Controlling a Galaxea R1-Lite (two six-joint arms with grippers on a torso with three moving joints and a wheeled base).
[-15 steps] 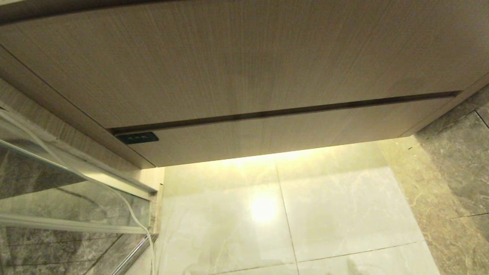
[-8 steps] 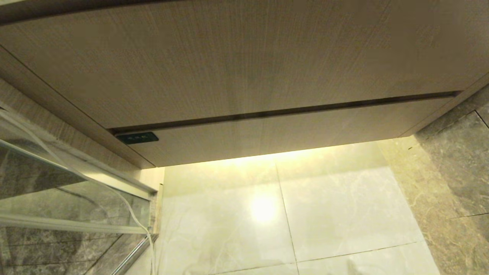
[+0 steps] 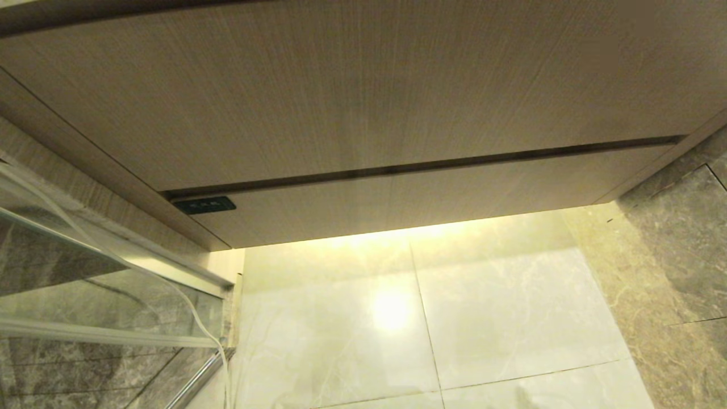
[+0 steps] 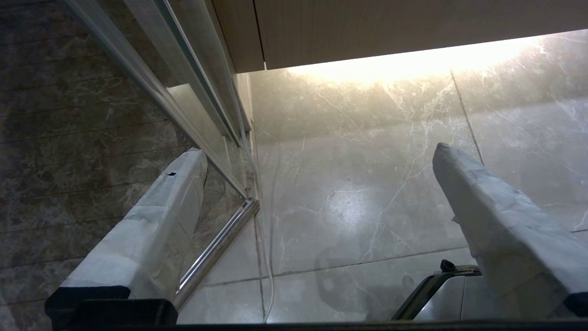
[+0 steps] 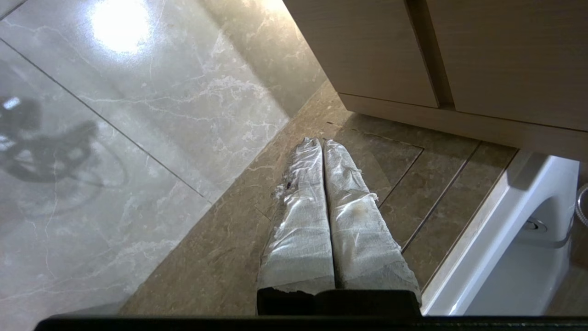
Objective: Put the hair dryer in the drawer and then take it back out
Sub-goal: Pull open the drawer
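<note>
Wood-grain drawer (image 3: 431, 201) sits fully closed with no hair dryer visible, so you cannot judge progress; right hand (image 5: 321, 142) pressed together empty, left hand (image 4: 317, 154) spread wide, empty.

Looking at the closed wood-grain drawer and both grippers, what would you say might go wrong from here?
1. The wide light wood-grain drawer is shut with a flat, handleless front, so the right gripper, jaws pressed together, may slip when trying to open it.
2. No hair dryer shows in any view, so it may be hard to locate.
3. The left gripper, jaws wide open, hangs close to the glass shower panel and might knock it.
</note>
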